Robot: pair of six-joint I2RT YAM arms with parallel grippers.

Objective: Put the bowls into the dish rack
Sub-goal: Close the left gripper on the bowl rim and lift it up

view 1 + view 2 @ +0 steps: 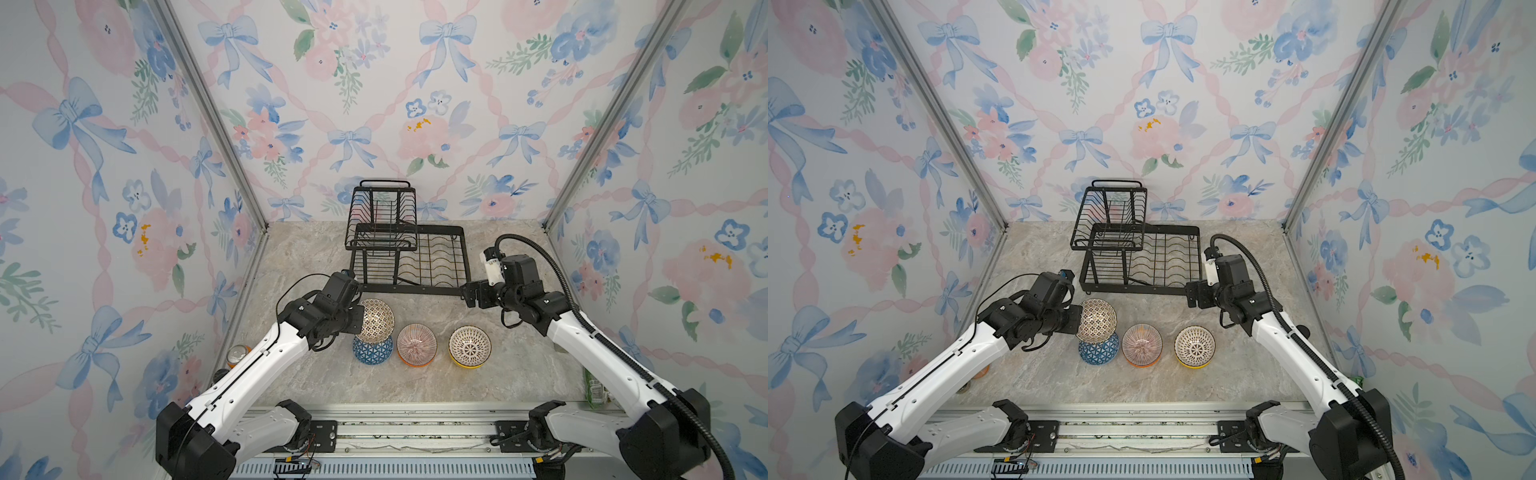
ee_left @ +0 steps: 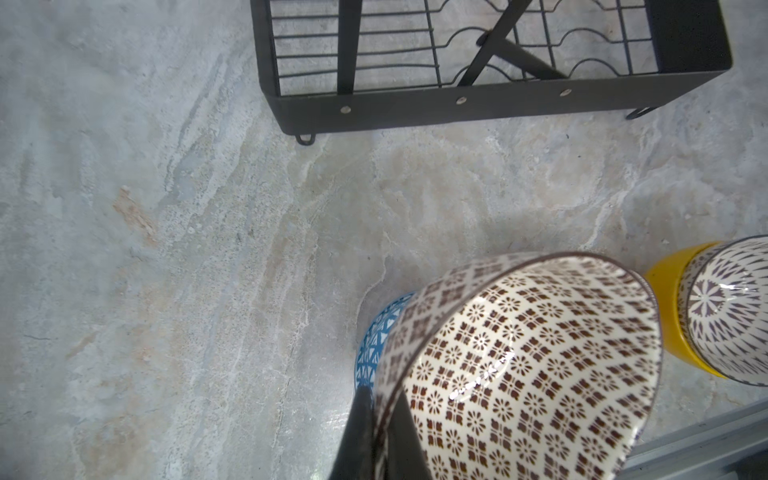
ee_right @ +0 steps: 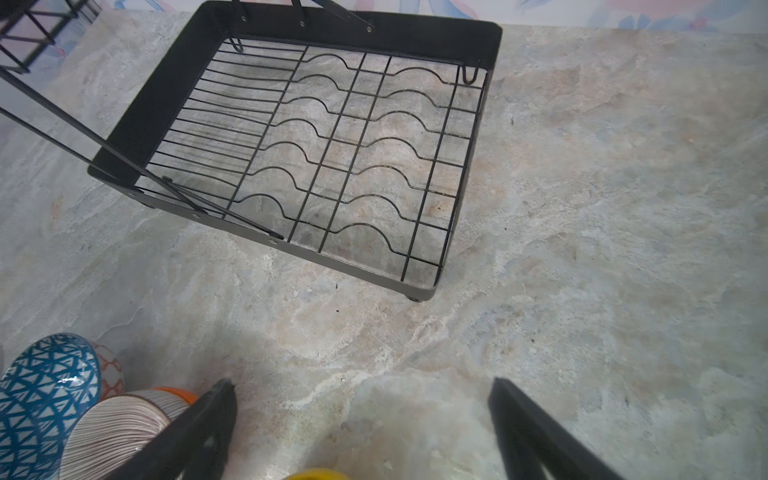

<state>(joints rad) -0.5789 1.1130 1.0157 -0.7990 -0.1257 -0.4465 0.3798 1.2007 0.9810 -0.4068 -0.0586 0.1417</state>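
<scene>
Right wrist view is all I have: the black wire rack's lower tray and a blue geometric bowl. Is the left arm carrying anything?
Observer: Yes, the left gripper is shut on the rim of a brown-and-cream patterned round bowl, held tilted over the blue geometric bowl.
Operator: Anything in the raised basket?
Observer: No, the upper basket of the black wire dish rack holds nothing.
Operator: That yellow sliver?
Observer: A plain yellow bowl with a white lattice bowl nested inside.

Rack black; cream bowl carries a brown floral lattice, blue bowl white triangles, pink bowl fine radial stripes, white bowl dark petal marks; orange bowl and yellow bowl plain; table grey-beige marble; walls pale with blue bows, pink ribbons and flowers
</scene>
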